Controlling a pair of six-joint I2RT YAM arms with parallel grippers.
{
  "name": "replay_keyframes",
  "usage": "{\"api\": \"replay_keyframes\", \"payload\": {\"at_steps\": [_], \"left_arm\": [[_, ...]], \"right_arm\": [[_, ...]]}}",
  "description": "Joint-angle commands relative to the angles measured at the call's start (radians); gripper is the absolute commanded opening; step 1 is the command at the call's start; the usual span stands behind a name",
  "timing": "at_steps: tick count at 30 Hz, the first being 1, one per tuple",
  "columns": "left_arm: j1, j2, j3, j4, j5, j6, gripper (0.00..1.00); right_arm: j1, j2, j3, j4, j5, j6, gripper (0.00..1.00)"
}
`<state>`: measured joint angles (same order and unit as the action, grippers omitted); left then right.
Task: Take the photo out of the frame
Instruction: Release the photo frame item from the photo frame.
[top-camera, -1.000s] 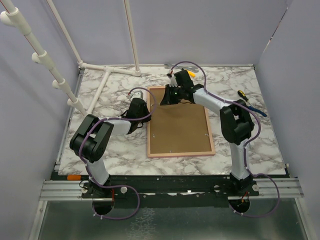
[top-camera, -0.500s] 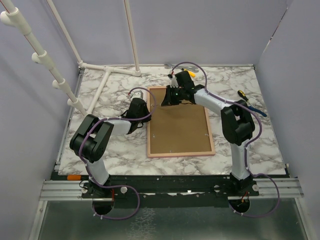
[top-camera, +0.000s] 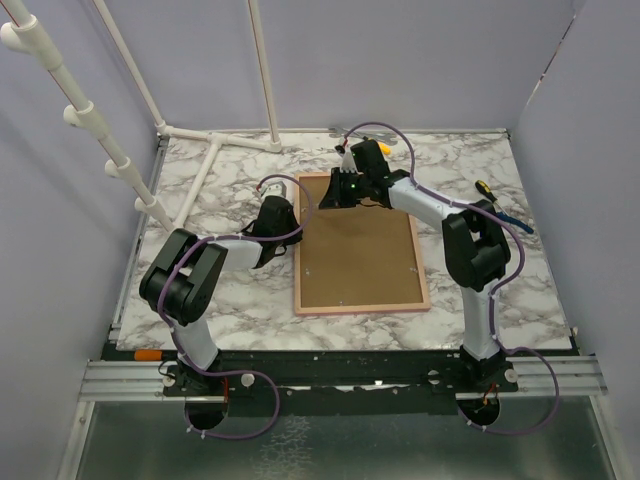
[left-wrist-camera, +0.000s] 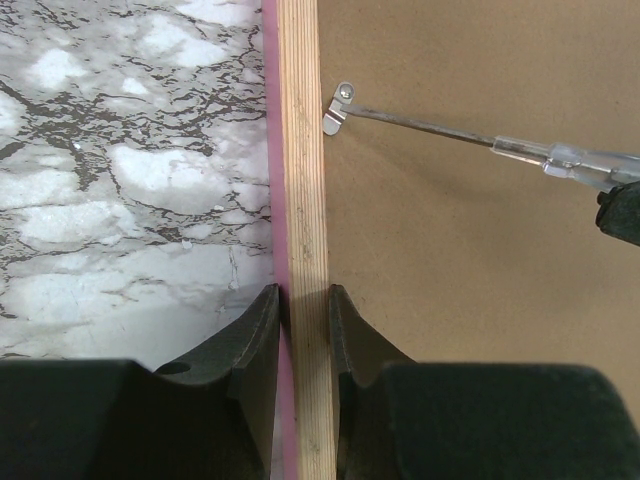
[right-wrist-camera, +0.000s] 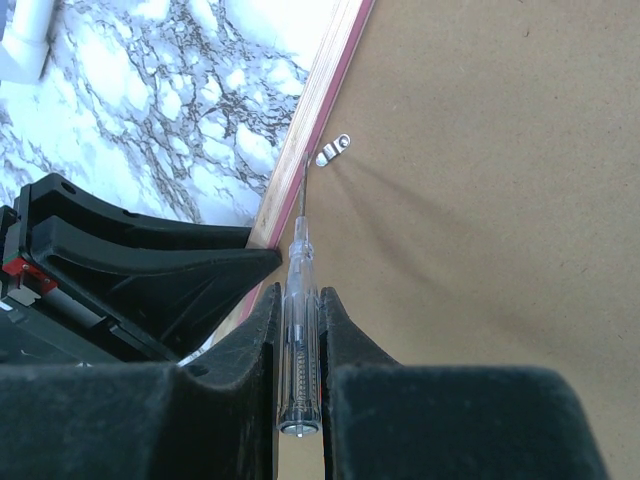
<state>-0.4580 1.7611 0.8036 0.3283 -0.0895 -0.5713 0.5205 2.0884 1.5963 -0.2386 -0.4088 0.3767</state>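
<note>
The pink-bordered, fibreboard-backed rectangular frame (top-camera: 360, 245), flat on the marble table (top-camera: 230, 290), is clamped at its 9 o'clock rail by the left gripper (left-wrist-camera: 304, 305), while a clear-handled steel screwdriver (right-wrist-camera: 301, 340), tip at a metal clip (left-wrist-camera: 338, 108), is pinched by the right gripper (right-wrist-camera: 300, 300).

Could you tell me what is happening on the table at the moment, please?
The frame lies face down, with its brown back up. The left tool is clamped on the frame's left rail, apparently steadying it. The right tool holds a clear-handled screwdriver, its tip at a small metal clip on the back near that rail. The back is on, and the photo is not in view.
</note>
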Motion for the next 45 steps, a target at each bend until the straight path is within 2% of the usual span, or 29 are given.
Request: {"api": "replay_keyframes", "payload": {"at_steps": [1, 21, 30, 45], "left_arm": [[0.004, 0.005, -0.018, -0.028, 0.027, 0.014, 0.18], [0.004, 0.006, -0.018, -0.026, 0.028, 0.013, 0.18], [0.003, 0.006, -0.018, -0.028, 0.030, 0.011, 0.18], [0.004, 0.006, -0.018, -0.026, 0.026, 0.012, 0.18]], "right_arm": [[0.001, 0.005, 0.022, 0.017, -0.015, 0.017, 0.00], [0.006, 0.077, 0.035, 0.001, 0.005, 0.022, 0.00], [0.018, 0.077, 0.068, -0.103, 0.111, -0.011, 0.01], [0.018, 0.045, 0.045, -0.141, 0.139, -0.031, 0.00]]}}
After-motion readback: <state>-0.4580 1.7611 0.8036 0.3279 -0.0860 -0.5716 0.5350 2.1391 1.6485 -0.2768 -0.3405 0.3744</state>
